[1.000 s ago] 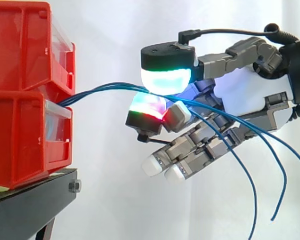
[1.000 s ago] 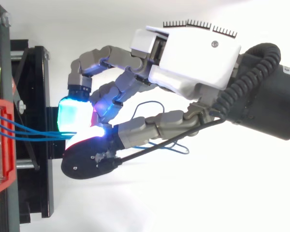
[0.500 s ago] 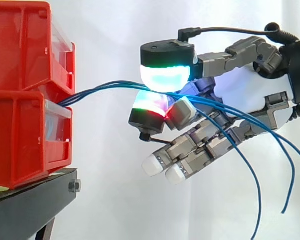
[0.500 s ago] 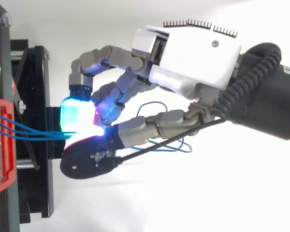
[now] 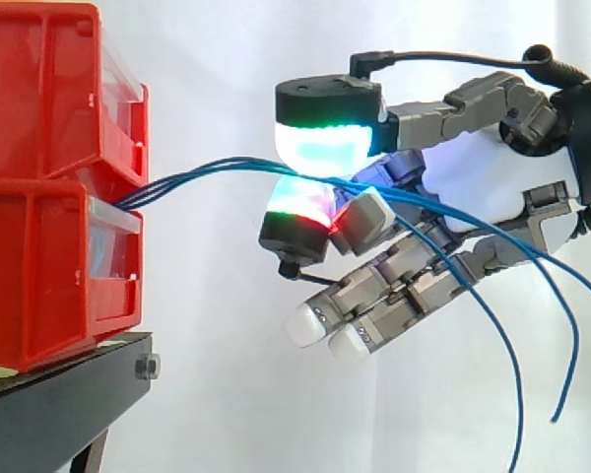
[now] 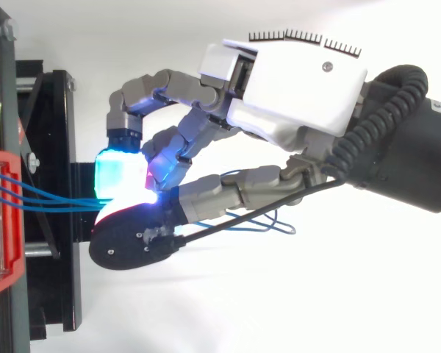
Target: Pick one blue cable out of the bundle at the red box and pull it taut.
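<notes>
Blue cables (image 5: 192, 175), three counted, ran from two stacked red bins (image 5: 49, 246) to one hand (image 5: 492, 182), its thumb and a finger pinched upon them, remaining fingers loosely curled.

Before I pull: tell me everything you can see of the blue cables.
The blue cables are thin, glossy strands, several together, emerging where the stacked red bins meet. They arch slightly rightward, pinched between two glowing pads of the hand. Past it they fan out and droop, ends hanging free.
</notes>
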`<state>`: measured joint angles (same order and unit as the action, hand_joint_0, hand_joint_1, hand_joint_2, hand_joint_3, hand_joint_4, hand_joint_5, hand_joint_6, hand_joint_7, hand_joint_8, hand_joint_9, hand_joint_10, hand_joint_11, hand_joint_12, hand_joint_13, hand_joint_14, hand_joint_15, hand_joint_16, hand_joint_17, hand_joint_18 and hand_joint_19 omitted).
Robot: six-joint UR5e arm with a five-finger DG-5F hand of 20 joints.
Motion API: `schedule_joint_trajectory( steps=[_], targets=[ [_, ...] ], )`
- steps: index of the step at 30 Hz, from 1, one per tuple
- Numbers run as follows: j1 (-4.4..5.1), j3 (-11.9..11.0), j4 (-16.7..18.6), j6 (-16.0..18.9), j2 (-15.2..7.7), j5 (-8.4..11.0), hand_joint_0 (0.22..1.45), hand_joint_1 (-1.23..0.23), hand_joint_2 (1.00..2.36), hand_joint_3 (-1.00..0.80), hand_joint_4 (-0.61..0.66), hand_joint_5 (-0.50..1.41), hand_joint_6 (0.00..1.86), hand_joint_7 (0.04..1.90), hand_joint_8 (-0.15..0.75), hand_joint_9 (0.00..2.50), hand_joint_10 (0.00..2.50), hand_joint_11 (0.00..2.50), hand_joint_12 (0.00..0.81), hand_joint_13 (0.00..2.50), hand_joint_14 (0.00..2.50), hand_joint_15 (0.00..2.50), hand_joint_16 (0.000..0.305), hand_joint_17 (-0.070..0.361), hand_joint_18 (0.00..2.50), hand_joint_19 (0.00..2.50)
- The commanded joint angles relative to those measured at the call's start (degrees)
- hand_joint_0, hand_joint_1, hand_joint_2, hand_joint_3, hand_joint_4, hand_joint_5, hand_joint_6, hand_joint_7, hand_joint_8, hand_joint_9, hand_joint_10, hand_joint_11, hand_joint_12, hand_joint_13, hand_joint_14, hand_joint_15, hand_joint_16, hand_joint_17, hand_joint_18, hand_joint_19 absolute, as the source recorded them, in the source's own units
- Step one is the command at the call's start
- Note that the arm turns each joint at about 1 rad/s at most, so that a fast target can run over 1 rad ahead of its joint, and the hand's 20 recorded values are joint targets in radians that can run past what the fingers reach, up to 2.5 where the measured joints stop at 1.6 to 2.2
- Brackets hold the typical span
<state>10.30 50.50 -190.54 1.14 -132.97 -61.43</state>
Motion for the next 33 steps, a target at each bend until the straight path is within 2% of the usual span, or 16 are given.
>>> schedule_joint_trajectory(
  steps=[1,8,17,22,25,27,33],
  targets=[
    [0.07,-0.05,0.0,0.0,-0.01,0.0,0.61,-0.81,1.01,-0.37,0.33,-0.11,0.86,1.5,0.291,1.16,0.02,1.21,0.422,0.74,0.01,0.32,0.061,0.137,0.63,0.26],
    [-0.01,-0.05,0.0,0.0,0.08,0.0,0.66,-0.9,1.01,-0.32,0.27,-0.15,0.89,1.48,0.309,1.1,0.02,1.2,0.425,0.74,0.01,0.32,0.061,0.137,0.65,0.23],
    [-0.01,0.04,0.0,0.0,-0.01,0.0,0.72,-0.9,1.01,-0.39,0.26,-0.18,0.91,1.46,0.315,1.02,0.02,1.19,0.424,0.71,0.01,0.3,0.061,0.137,0.65,0.21],
    [-0.01,-0.05,0.0,0.0,-0.01,0.0,0.69,-0.88,1.01,-0.42,0.3,-0.17,0.9,1.46,0.312,1.05,0.02,1.22,0.422,0.71,0.01,0.31,0.06,0.136,0.64,0.22],
    [-0.01,-0.05,-0.09,0.0,-0.01,0.0,0.69,-0.86,1.01,-0.43,0.27,-0.17,0.9,1.49,0.312,1.07,0.02,1.23,0.424,0.71,0.01,0.3,0.06,0.135,0.64,0.23],
    [0.07,0.04,-0.09,0.0,0.08,0.0,0.72,-0.86,1.0,-0.45,0.2,-0.17,0.9,1.49,0.31,1.06,0.02,1.21,0.427,0.71,0.01,0.3,0.06,0.135,0.64,0.22],
    [-0.01,0.04,-0.09,0.0,0.08,0.0,0.76,-0.88,1.0,-0.48,0.22,-0.19,0.91,1.47,0.309,1.02,0.02,1.19,0.421,0.71,0.01,0.28,0.06,0.136,0.67,0.19]
  ],
)
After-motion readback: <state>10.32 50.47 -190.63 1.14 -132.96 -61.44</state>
